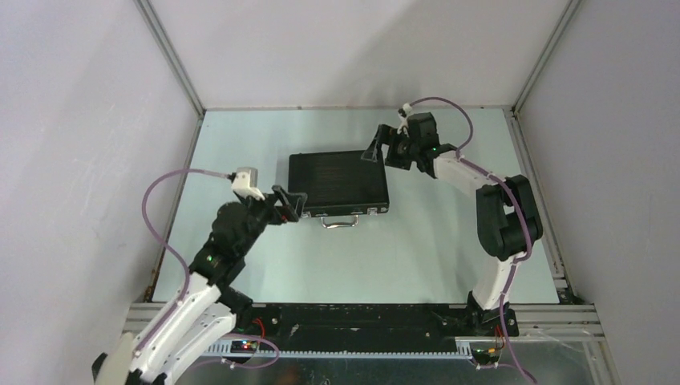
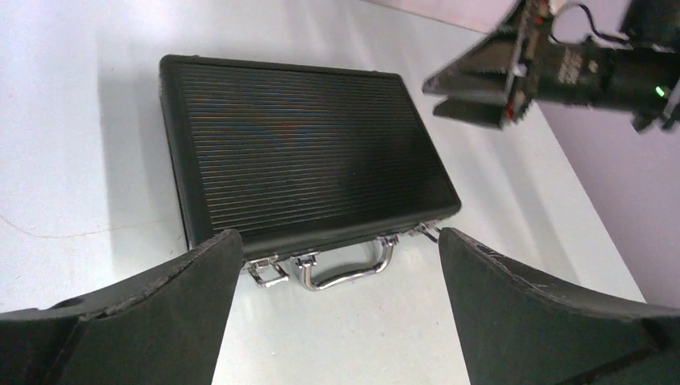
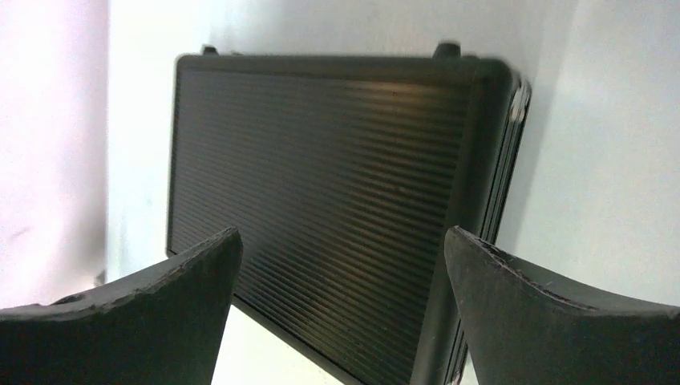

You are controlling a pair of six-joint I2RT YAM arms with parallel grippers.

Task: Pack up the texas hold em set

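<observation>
Black briefcase (image 1: 338, 183) shut, lying flat. Left gripper (image 1: 290, 204) agape at its near-left corner; right gripper (image 1: 375, 149) agape at its far-right corner.

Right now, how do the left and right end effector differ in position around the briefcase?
The left end effector is by the near left corner of the briefcase; the right end effector is by its far right corner. The left one is on the side with the handle, the right one on the opposite side. Both are open and empty.
</observation>
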